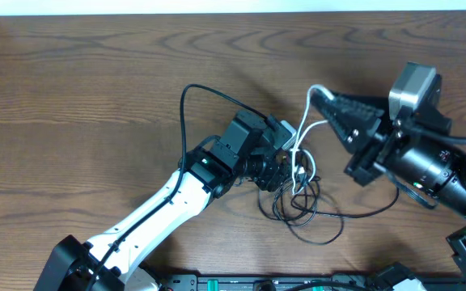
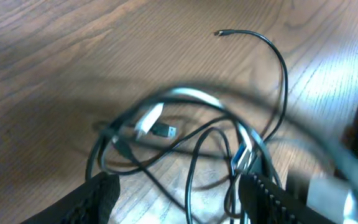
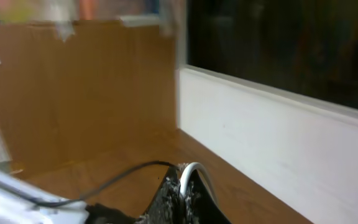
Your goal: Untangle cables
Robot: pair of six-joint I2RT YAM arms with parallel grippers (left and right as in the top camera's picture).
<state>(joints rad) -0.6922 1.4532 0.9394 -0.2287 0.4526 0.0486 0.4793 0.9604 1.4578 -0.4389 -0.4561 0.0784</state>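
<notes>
Several thin cables (image 1: 302, 202) lie knotted in a loose heap on the wooden desk (image 1: 95, 81), near its front edge and between the two arms. Most are black; one white cable (image 1: 307, 113) climbs out of the heap toward the right arm. The right fingers (image 1: 338, 107) are clenched on a loop of that white cable, holding it up off the desk. The left fingers (image 2: 101, 193) are spread apart directly over the heap, one on each side of the crossing strands, grasping nothing that can be seen.

The step in hand looks like drawing the white cable out of the black ones. The next move probably calls for the right arm to pull the white one away.

Several black loops cross over the white cable, and a white plug (image 2: 148, 121) sits inside the heap where it could snag. One black strand (image 2: 281, 68) trails clear to a small plug end on bare wood. Beyond the desk stands a pale wall panel (image 3: 260, 124)
</notes>
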